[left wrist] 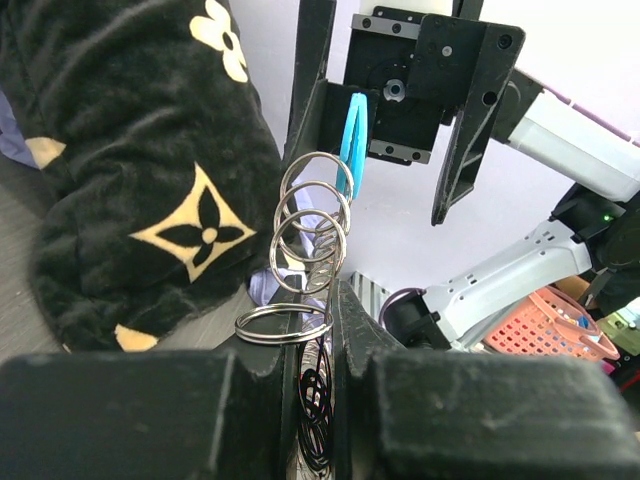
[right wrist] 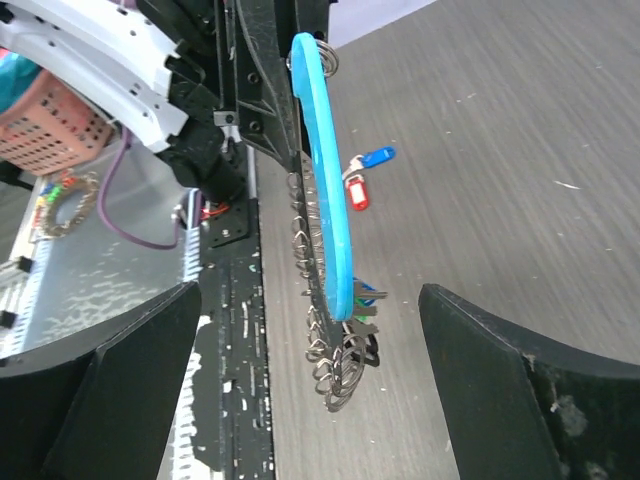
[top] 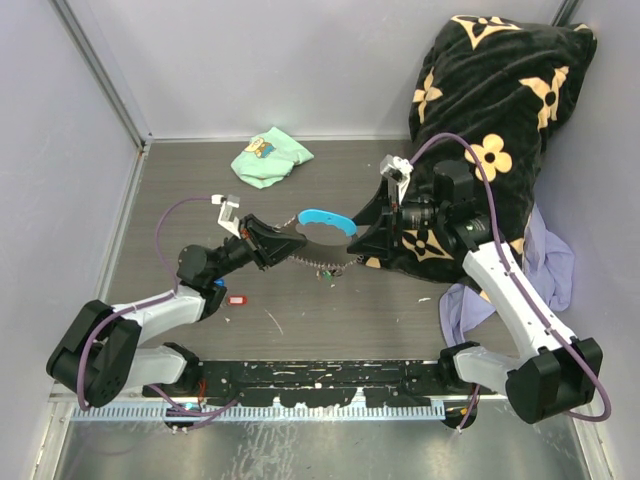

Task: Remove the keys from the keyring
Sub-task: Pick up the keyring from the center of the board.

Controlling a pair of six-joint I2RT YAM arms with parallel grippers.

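Note:
My left gripper is shut on the keyring, a stiff dark plate edged with silvery rings, held above the table toward the right arm. In the left wrist view the rings rise from between my fingertips. The sky-blue handle is fixed to the plate's far side. My right gripper stands open with the handle and plate end between its jaws, touching neither. Keys with green and blue tags dangle behind the handle's tip. A red-tagged key and a blue-tagged key lie loose on the table.
A black flowered blanket fills the back right corner, over a lavender cloth. A mint-green cloth lies at the back centre. Grey walls close the table on three sides; a black rail runs along the near edge.

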